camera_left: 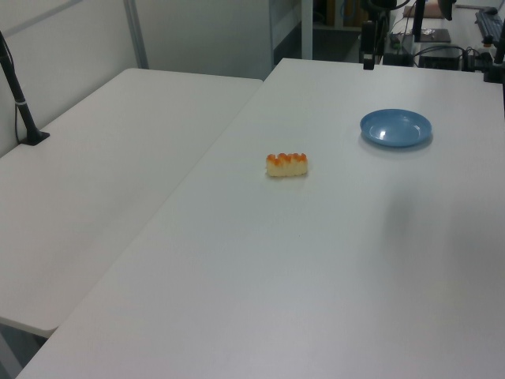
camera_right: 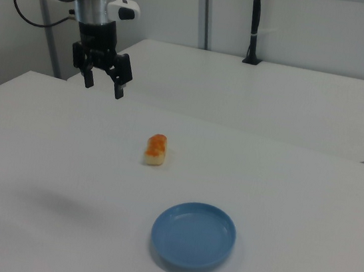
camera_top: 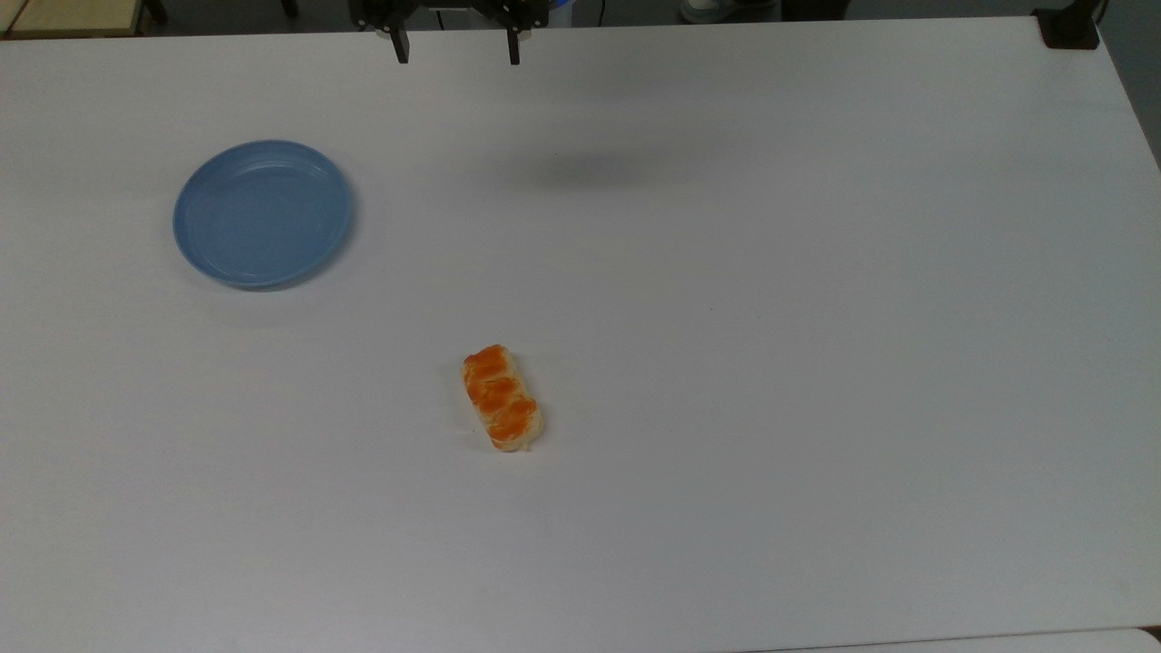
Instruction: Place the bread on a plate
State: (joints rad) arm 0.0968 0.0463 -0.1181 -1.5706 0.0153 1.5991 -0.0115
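Note:
The bread (camera_top: 503,397) (camera_left: 287,164) (camera_right: 156,149), a small braided loaf with an orange-brown top and cream sides, lies flat on the white table (camera_top: 771,363) near its middle. The light-blue round plate (camera_top: 263,213) (camera_left: 396,128) (camera_right: 194,235) sits bare, apart from the bread, toward the top view's upper left. My gripper (camera_top: 456,50) (camera_right: 103,85) hangs high above the table at the top view's upper edge, open, with nothing between its black fingers. It is well away from both the bread and the plate.
A second white table (camera_left: 102,197) (camera_right: 261,93) adjoins this one, with a black post (camera_left: 20,95) (camera_right: 254,25) clamped at its far edge. The gripper's shadow (camera_top: 580,168) falls on the table to the right of the plate in the top view.

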